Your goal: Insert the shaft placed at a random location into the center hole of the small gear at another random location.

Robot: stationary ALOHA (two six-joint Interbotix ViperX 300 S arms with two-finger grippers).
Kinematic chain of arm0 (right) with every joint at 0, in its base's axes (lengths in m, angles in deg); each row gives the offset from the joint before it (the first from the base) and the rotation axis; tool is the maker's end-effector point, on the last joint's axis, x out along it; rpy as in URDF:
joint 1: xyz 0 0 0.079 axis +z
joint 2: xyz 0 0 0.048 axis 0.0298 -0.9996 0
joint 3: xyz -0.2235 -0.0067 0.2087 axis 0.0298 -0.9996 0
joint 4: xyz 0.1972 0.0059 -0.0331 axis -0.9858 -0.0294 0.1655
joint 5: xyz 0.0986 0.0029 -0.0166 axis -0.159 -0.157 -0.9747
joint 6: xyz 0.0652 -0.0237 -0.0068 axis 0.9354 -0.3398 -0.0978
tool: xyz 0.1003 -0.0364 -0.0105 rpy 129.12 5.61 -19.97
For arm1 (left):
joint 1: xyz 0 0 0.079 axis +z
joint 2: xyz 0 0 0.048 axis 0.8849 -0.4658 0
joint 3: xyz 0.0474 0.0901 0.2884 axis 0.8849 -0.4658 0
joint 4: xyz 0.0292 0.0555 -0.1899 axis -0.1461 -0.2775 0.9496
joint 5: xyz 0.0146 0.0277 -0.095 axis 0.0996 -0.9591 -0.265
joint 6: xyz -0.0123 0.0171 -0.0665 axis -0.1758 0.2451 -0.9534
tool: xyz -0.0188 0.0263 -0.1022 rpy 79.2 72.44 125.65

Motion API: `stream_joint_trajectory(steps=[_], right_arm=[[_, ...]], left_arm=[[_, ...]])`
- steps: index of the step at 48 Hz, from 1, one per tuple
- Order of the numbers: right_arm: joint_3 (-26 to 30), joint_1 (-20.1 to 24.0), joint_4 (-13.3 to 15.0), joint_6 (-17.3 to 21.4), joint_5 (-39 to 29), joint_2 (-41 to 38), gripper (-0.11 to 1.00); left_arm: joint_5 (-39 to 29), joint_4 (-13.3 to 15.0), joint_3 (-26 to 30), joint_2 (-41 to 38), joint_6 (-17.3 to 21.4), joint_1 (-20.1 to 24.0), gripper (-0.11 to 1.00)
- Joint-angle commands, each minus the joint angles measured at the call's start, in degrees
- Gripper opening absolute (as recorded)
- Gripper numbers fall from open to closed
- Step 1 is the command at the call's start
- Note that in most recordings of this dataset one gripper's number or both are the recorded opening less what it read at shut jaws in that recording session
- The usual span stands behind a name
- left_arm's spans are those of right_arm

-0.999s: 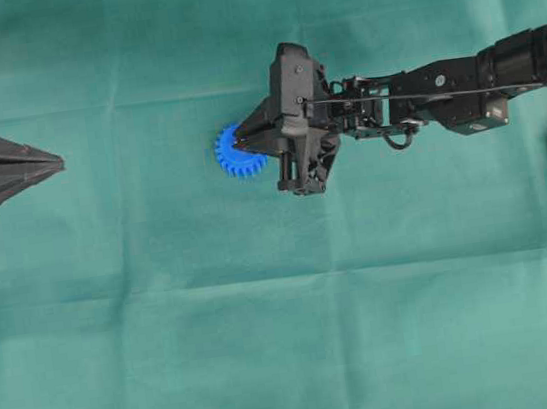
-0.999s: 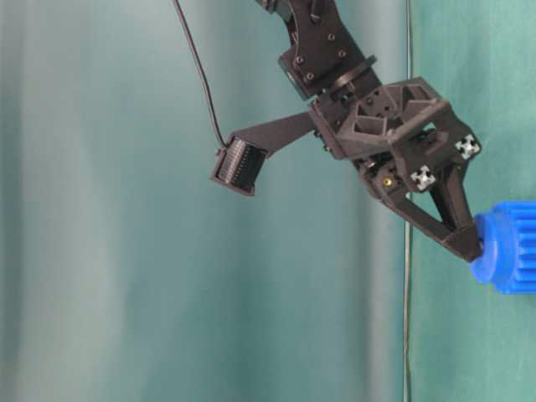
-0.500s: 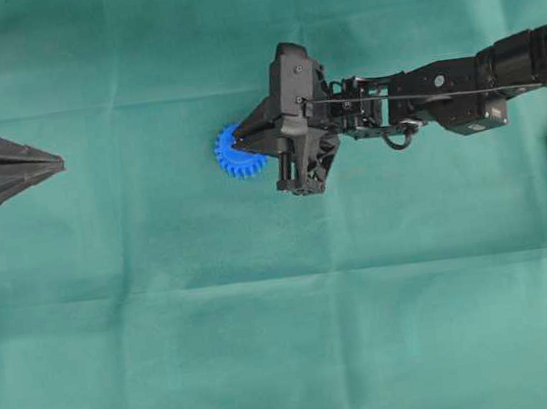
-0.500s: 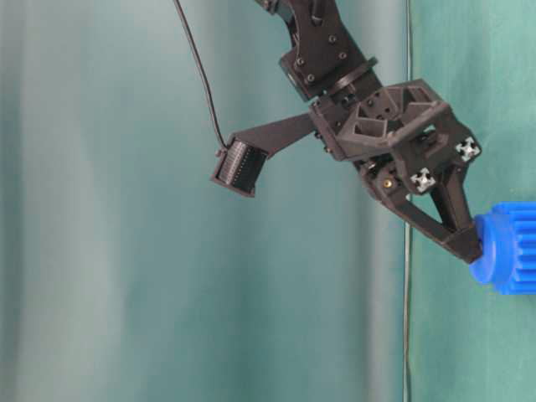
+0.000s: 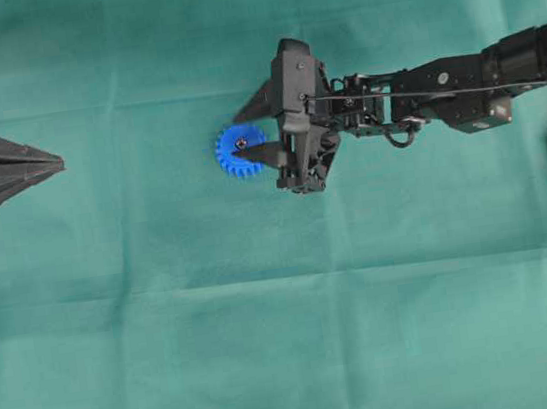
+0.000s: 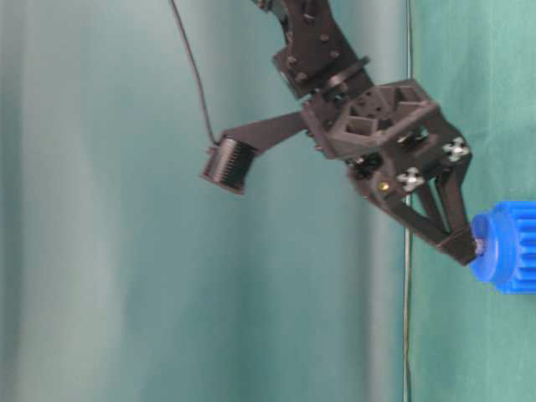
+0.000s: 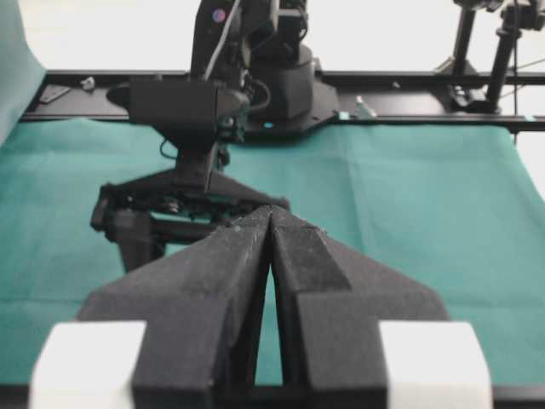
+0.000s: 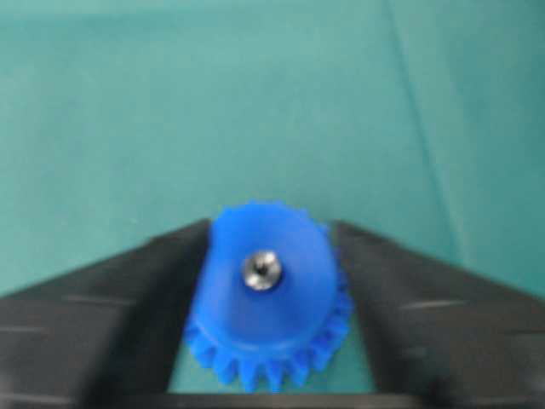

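The right end effector [image 5: 255,124] hangs over the small gear [image 5: 240,151], fingers spread wide and clamping nothing. The blue gear sits flat on the green surface [image 5: 269,326], left of the middle in the overhead view. From the right wrist camera the two dark fingers [image 8: 102,290] flank the gear [image 8: 268,294] on either side, close to its hub. The shaft [image 8: 261,269] stands in the center hole, its shiny silver end showing at the top of the hub. The overhead only gives a small dark dot at the hub; the wrist camera shows the metal tip. At table level, one fingertip [image 6: 462,247] sits just beside the hub's edge; touching or not, hard to say. Far left, the left end effector [image 5: 57,165] rests well apart from the gear, and its own wrist camera shows its fingers [image 7: 230,256] clenched together, holding nothing.
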Motion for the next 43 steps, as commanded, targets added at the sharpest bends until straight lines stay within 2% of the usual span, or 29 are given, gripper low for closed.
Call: stream_joint_trajectory(steps=[1, 3, 5, 12, 31, 43], right_arm=[[0.6, 0.6, -0.1, -0.2, 0.2, 2.9, 0.82], [0.5, 0.8, 0.0, -0.3, 0.2, 3.3, 0.88], [0.6, 1.0, 0.0, -0.4, 0.1, 4.0, 0.90], [0.6, 1.1, 0.2, -0.5, -0.5, 5.7, 0.86], [0.5, 1.1, 0.3, -0.6, -4.2, 12.0, 0.86], [0.5, 1.2, 0.3, -0.7, -4.1, 12.4, 0.86]], left_arm=[[0.3, -0.1, 1.3, -0.5, -0.1, 0.0, 0.00], [0.3, -0.1, 1.2, -0.5, -0.1, 0.1, 0.00], [0.3, -0.1, 1.2, -0.4, -0.1, 0.1, 0.00], [0.3, -0.1, 1.2, -0.4, -0.1, 0.1, 0.00], [0.3, -0.1, 1.2, -0.5, -0.2, 0.0, 0.00], [0.4, -0.1, 1.3, -0.5, -0.2, 0.1, 0.00]])
